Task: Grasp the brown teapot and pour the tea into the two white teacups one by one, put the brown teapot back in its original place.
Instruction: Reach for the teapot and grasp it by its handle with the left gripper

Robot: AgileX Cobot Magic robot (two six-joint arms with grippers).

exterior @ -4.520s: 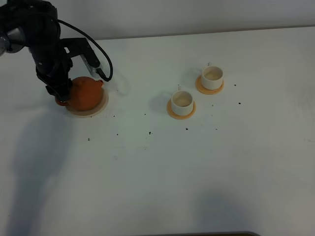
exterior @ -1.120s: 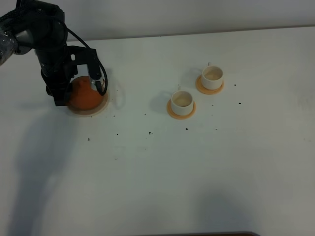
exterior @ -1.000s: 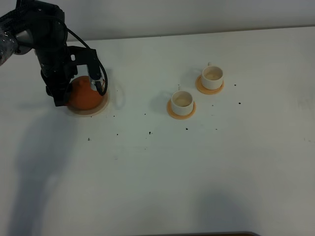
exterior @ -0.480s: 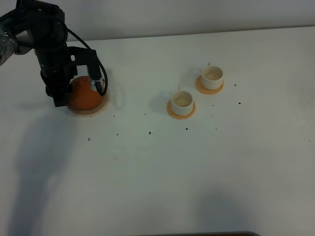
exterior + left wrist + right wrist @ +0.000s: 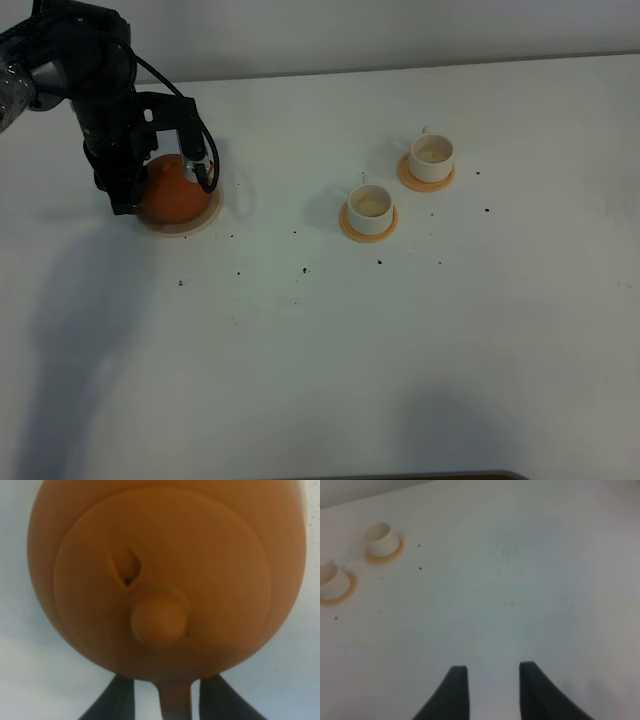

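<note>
The left arm stoops steeply, its left gripper (image 5: 169, 692) low against the round orange-brown clay teapot (image 5: 160, 565). Its black fingers (image 5: 116, 700) stand slightly apart on either side of the loop handle, with slim gaps showing, clamping nothing. The single teapot sits upright on one round pale beige saucer (image 5: 178, 231), handle toward the fingers, body running straight out from them, spout hidden. Well beyond stand two cups, the nearer white cylindrical teacup (image 5: 371, 203) and the farther teacup (image 5: 432, 151), each on its own orange-tan coaster (image 5: 352, 228). The right gripper (image 5: 490, 682) hangs part-open and empty over the white table (image 5: 400, 340).
</note>
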